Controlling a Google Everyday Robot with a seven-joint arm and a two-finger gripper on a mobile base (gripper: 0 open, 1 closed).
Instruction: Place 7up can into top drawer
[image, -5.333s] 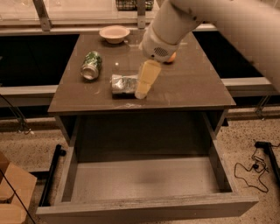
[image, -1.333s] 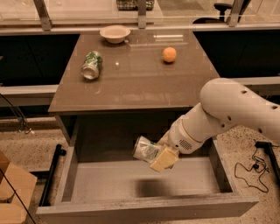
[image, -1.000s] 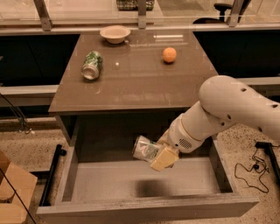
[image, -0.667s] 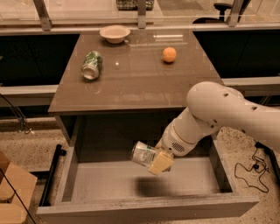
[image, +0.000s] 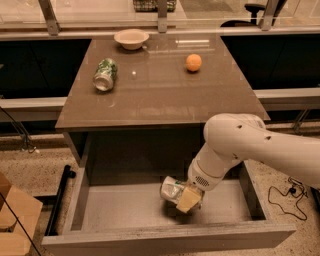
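Note:
The 7up can (image: 171, 189), pale silvery with light green marks and a dented body, lies sideways in my gripper (image: 184, 196). The gripper is shut on it and holds it low inside the open top drawer (image: 120, 210), close above the grey floor, a little right of the middle. A dark shadow lies on the floor under the can. My white arm (image: 240, 150) reaches down into the drawer from the right, over its right wall.
On the brown tabletop (image: 155, 95) above lie a darker green can (image: 104, 74) on its side at the left, a pale bowl (image: 131, 38) at the back and an orange (image: 193, 62) at the right. Cardboard (image: 12, 220) stands on the floor at the left.
My gripper lifted the 7up can off the tabletop and carried it down into the open drawer. In the last second it has sunk lower and slightly right, nearer the floor.

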